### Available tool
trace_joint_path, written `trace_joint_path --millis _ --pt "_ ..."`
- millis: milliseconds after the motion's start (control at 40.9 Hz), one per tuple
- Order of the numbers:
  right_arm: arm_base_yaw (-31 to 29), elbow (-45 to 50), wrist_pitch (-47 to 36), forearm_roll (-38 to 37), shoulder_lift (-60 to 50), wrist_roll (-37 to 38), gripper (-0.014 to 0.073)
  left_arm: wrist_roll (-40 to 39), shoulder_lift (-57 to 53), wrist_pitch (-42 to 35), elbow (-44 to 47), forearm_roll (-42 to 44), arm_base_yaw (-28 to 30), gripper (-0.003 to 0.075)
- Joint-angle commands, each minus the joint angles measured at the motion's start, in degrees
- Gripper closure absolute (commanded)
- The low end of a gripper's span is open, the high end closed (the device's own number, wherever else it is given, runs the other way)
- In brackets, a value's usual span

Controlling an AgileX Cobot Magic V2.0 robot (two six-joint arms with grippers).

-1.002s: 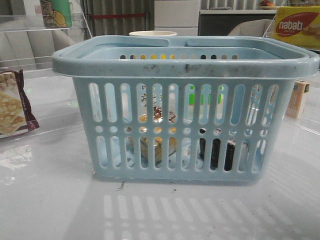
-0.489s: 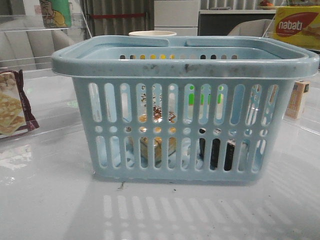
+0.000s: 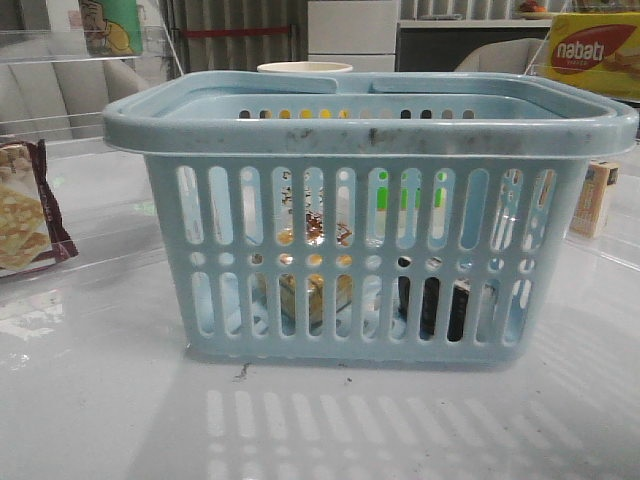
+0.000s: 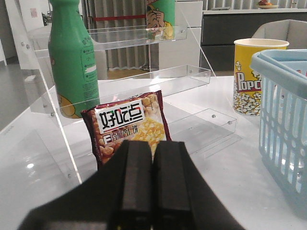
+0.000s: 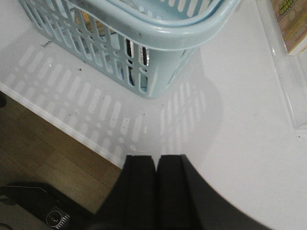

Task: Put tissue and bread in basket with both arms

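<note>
The pale blue basket [image 3: 370,130] stands mid-table. Through its slots I see the bread [image 3: 315,290], a clear bag of golden-brown bread, resting on the floor left of centre. The black tissue [image 3: 430,305] packet stands upright to its right, also inside. Neither gripper appears in the front view. In the left wrist view my left gripper [image 4: 153,143] is shut and empty, away from the basket [image 4: 283,110] and facing a cracker bag. My right gripper [image 5: 156,158] is shut and empty over the table's front edge, near the basket [image 5: 158,43] corner where the tissue [image 5: 129,50] shows.
A maroon-edged cracker bag [image 4: 127,127] leans on a clear acrylic shelf [image 4: 144,76] holding a green bottle [image 4: 72,57]. A popcorn cup [image 4: 256,74] stands behind the basket. A tan carton [image 3: 597,198] and a Nabati box [image 3: 590,50] sit at right. The floor [image 5: 43,153] lies beyond the table edge.
</note>
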Motion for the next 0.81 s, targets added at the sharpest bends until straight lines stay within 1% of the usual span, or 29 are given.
trace_joint_path --millis 0,220,782 --pt "-0.1 -1.4 -3.5 -0.7 0.2 -0.2 0.0538 -0.8 -1.1 -5.4 0.1 0.2 0.0 0.0629" --pt "-0.1 -1.4 -3.5 -0.7 0.2 -0.2 0.0538 -0.8 -1.1 -9.6 0.1 0.2 -0.6 0.063" --pt "-0.1 -1.4 -3.5 -0.7 0.2 -0.2 0.0538 -0.8 -1.1 -9.5 0.1 0.2 -0.6 0.063"
